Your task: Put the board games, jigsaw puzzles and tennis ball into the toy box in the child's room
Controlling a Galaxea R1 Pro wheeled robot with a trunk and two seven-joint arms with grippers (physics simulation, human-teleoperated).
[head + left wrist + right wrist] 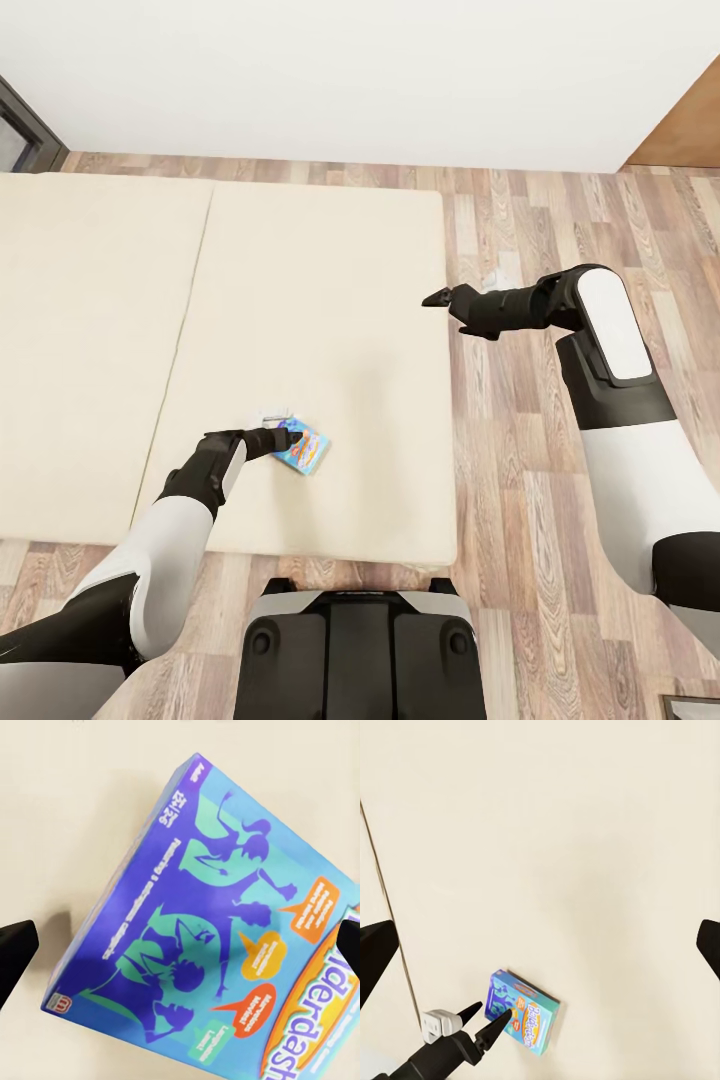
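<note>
Soft, even, bright light; no glare. The small blue printed game box (525,1012) throws a faint shadow on the beige bed mattress (300,300). Left wrist view is slightly blurred, print unsharp.

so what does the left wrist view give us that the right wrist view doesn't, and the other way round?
Left wrist view: close-up print on the small blue board game box, orange speech bubbles, lettering. Right wrist view: the left gripper, fingers parted over the box, plus the seam in the beige bed cover. Both: the blue box lying on the beige bed.
</note>
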